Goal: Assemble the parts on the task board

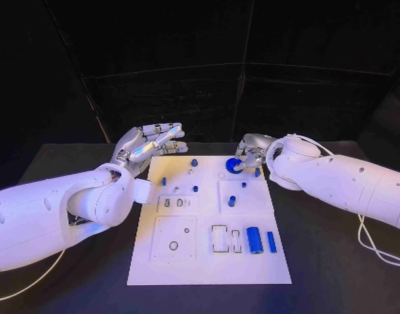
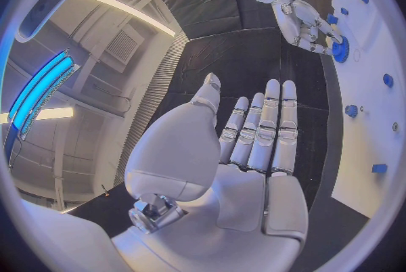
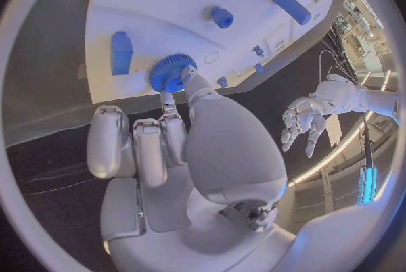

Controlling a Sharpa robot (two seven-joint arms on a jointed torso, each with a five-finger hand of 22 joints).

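Observation:
The white task board [image 1: 209, 261] lies in the middle of the black table. At its far right corner my right hand [image 1: 250, 154] pinches a blue gear [image 1: 233, 165] between thumb and a finger, right at the board's surface; the right wrist view shows the gear [image 3: 172, 72] at those fingertips [image 3: 188, 77]. My left hand [image 1: 148, 147] hovers over the board's far left corner, holding nothing, its fingers straight in the left wrist view [image 2: 258, 137]. Near the front of the board lie a blue cylinder [image 1: 253, 239] and a thin blue bar [image 1: 272, 241].
Small blue parts stand across the far half of the board: a peg [image 1: 232, 201], a knob [image 1: 194, 162] and a block [image 1: 163, 181]. Rectangular recesses [image 1: 219, 238] and an oval hole [image 1: 173, 245] mark the near half. A white cable [image 1: 379, 252] trails at the right.

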